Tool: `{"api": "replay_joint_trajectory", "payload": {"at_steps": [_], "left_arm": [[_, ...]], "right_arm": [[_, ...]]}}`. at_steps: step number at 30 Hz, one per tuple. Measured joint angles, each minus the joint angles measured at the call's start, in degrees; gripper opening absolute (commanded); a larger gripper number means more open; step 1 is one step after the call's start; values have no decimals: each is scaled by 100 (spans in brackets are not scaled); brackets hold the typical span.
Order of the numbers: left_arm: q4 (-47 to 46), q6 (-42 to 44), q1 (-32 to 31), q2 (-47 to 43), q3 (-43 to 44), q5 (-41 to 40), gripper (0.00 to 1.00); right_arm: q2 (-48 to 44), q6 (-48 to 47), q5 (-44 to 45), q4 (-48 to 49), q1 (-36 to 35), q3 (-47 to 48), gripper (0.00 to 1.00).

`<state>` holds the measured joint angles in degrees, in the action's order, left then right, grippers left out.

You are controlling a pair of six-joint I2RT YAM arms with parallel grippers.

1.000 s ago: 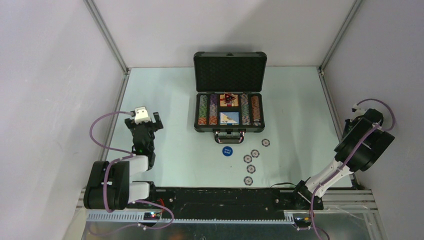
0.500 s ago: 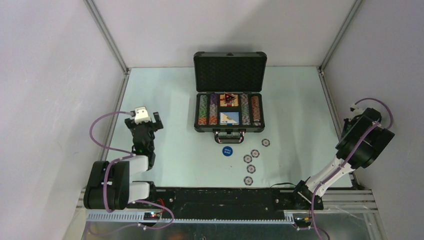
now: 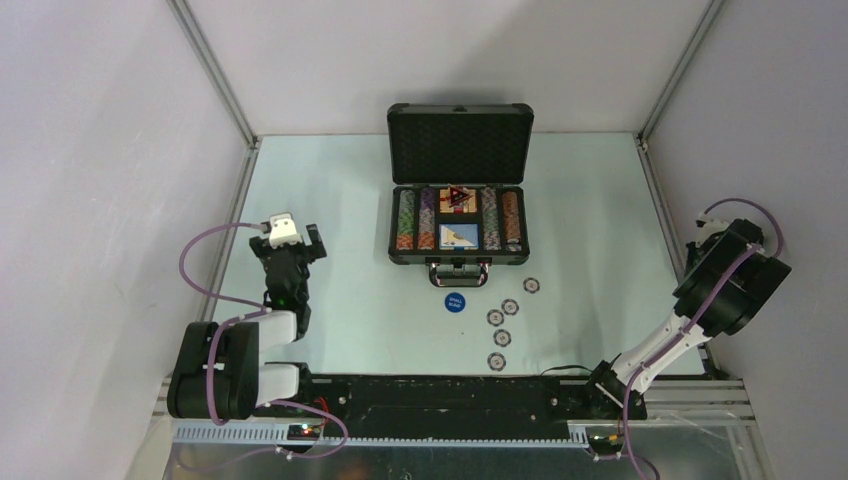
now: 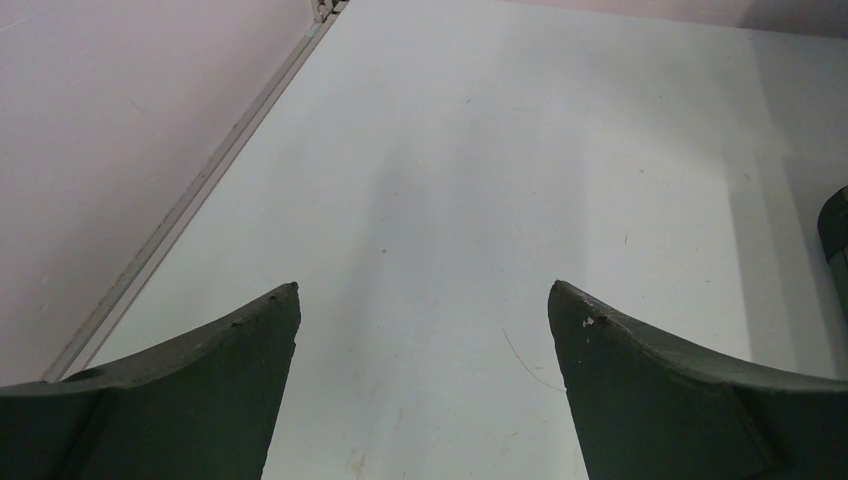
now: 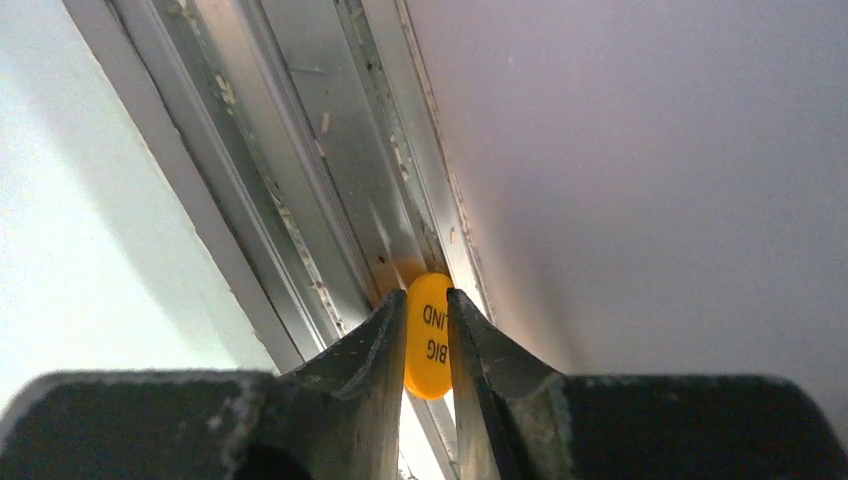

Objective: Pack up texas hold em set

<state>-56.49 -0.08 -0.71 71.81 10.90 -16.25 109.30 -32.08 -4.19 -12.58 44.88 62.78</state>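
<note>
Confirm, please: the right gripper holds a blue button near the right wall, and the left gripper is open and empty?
One error: the right gripper holds an orange button, as the right wrist view shows. The blue button lies on the table. The left gripper is open and empty.

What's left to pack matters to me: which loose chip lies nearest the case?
The chip farthest back and right, just off the case's front right corner; the other four lie farther from it, right of the blue button.

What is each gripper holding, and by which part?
Right gripper pinches the orange button across its flat faces; left gripper is open, holding nothing.
</note>
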Motion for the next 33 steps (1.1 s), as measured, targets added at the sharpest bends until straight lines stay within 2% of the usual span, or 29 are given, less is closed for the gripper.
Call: {"api": "replay_joint_trajectory", "payload": {"at_steps": [10,33], "left_arm": [[0,0,0,0,0,0,98],[0,0,0,0,0,0,98]], "right_arm": [[-2,-396,72,-345,175,7,30],[-57,-922,358,-876,337,46,30]]}}
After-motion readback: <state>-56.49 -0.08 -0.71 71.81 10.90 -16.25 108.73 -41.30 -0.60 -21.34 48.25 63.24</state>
